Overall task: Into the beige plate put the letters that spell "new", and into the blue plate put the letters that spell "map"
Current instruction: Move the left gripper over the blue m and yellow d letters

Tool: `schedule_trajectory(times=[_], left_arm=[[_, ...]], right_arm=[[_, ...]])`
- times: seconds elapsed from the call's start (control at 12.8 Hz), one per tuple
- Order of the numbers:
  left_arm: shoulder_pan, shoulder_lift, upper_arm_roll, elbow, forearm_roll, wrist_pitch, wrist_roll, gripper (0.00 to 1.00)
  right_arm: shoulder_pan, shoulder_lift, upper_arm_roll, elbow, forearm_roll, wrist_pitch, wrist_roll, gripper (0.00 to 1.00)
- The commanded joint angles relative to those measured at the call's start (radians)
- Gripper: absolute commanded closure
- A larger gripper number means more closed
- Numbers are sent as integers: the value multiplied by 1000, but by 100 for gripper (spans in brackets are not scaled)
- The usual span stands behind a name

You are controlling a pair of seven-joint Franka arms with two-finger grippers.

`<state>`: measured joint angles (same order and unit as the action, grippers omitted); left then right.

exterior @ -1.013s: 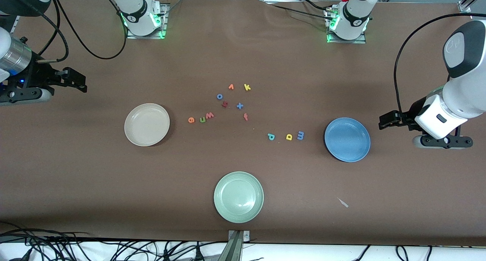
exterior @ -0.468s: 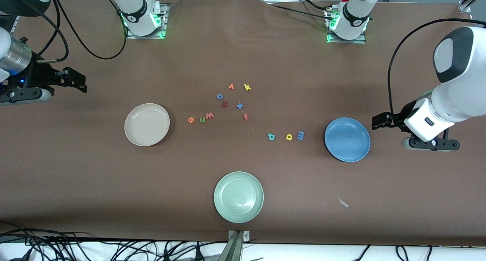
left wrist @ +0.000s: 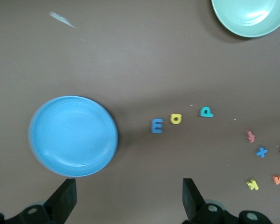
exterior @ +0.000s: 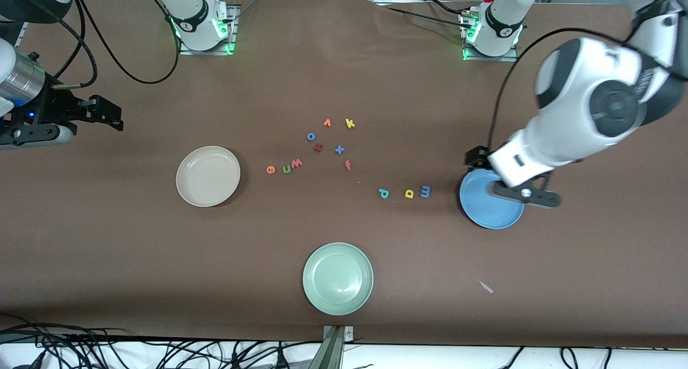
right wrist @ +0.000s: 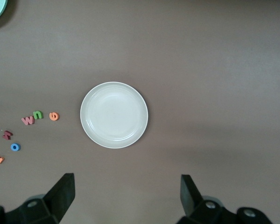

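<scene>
The beige plate (exterior: 208, 176) (right wrist: 114, 115) lies toward the right arm's end of the table. Beside it sit the orange e (exterior: 271, 169) (right wrist: 54, 116), green n (exterior: 286, 168) (right wrist: 38, 114) and pinkish w (exterior: 296, 163) (right wrist: 27, 120). The blue plate (exterior: 491, 210) (left wrist: 73, 136) lies toward the left arm's end. In a row beside it are the blue m (exterior: 425, 191) (left wrist: 157, 125), yellow a (exterior: 409, 193) (left wrist: 176, 118) and teal p (exterior: 383, 193) (left wrist: 206, 112). My left gripper (exterior: 476, 158) (left wrist: 128, 189) hangs open and empty over that plate's rim. My right gripper (exterior: 110, 117) (right wrist: 126, 186) waits open and empty above the right arm's end of the table.
A pale green plate (exterior: 337, 278) (left wrist: 252, 16) lies nearest the front camera. Loose letters cluster mid-table: blue o (exterior: 310, 136), orange v (exterior: 327, 123), yellow k (exterior: 349, 123), blue x (exterior: 339, 149), red f (exterior: 348, 165). A small white scrap (exterior: 485, 286) lies near the front edge.
The left arm has swung in from the table's end toward the middle, so its gripper now hangs over the blue plate. The right arm, the plates and the letters have not moved.
</scene>
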<state>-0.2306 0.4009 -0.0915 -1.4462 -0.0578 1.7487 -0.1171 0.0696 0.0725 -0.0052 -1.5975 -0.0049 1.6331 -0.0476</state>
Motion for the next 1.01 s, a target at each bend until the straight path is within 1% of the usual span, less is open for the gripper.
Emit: schedule_trajectory(times=[0.0, 0.31, 0.55, 0.7, 0.86, 0.94], left_arm=[[-24, 97, 3, 7, 6, 41, -41, 0], [-49, 192, 4, -87, 10, 231, -42, 0], [-87, 222, 4, -225, 10, 452, -45, 0], [-101, 223, 4, -278, 12, 479, -42, 1], [-110, 251, 3, -283, 94, 512, -45, 5], [-113, 257, 3, -283, 98, 518, -45, 6]], right_arm=[[-4, 3, -1, 11, 13, -1, -6, 0], [-2, 3, -1, 13, 0, 2, 3, 0], [-2, 4, -1, 14, -3, 8, 2, 0], [-4, 4, -1, 14, 0, 8, 6, 0], [-7, 6, -2, 14, 6, 8, 6, 0], [-4, 32, -1, 14, 8, 10, 6, 0]])
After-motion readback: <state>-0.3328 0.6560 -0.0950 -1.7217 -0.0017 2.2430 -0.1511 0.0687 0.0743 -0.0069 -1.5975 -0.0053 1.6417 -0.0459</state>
